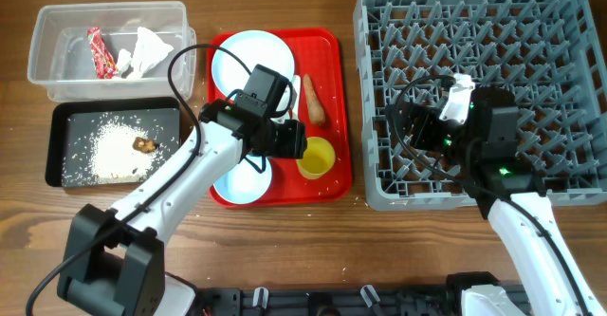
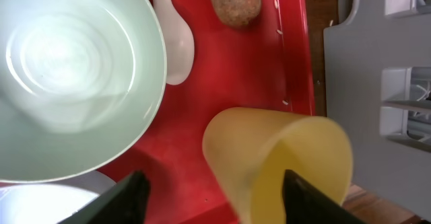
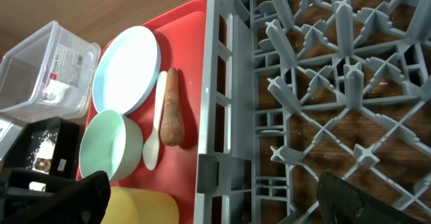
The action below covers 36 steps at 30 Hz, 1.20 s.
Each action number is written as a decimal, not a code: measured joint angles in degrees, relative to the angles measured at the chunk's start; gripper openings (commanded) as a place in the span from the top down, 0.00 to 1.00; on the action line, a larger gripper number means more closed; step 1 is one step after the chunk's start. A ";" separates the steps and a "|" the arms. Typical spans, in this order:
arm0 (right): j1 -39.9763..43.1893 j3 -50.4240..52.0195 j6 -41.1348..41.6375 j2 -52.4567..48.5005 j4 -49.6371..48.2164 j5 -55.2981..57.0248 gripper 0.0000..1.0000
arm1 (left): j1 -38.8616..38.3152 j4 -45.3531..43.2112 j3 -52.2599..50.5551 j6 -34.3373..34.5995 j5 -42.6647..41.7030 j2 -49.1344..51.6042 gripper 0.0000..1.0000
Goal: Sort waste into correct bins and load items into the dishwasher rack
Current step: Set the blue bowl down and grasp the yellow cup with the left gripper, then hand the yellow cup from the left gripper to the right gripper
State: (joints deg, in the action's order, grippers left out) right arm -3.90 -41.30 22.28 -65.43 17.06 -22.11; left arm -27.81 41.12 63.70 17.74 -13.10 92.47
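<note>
Over the red tray [image 2: 259, 69] — left arm [image 1: 180, 178] outstretched, claw [image 2: 214, 187] agape, seemingly astride yellow cup [image 2: 296, 163].

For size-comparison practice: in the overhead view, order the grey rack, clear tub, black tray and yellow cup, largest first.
1. grey rack
2. clear tub and black tray, too alike to rank
3. yellow cup

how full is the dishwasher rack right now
Empty, as far as visible: the dishwasher rack shows only bare pegs, though the right arm hides part. The cup and plate sit on the red tray.
</note>
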 measured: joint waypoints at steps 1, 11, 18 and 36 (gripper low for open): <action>0.00 0.00 0.00 0.00 0.00 0.00 0.00 | 0.00 -0.11 0.02 -0.17 0.17 0.22 0.52; 0.00 0.00 0.02 0.00 -0.04 -0.20 0.03 | -1.40 -1.27 0.02 -0.55 0.37 5.57 0.96; 0.00 0.00 0.98 0.83 -5.35 -9.73 0.07 | 1.57 -2.56 0.02 -0.50 -8.28 4.24 0.96; -6.08 -0.15 2.14 -4.79 -33.11 -37.13 0.02 | 18.47 -8.13 0.13 -2.67 -62.34 -2.05 0.96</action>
State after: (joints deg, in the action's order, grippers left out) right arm -9.98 -41.45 24.43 -70.22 -16.05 -59.24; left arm -9.34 32.99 63.83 15.07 -75.44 90.41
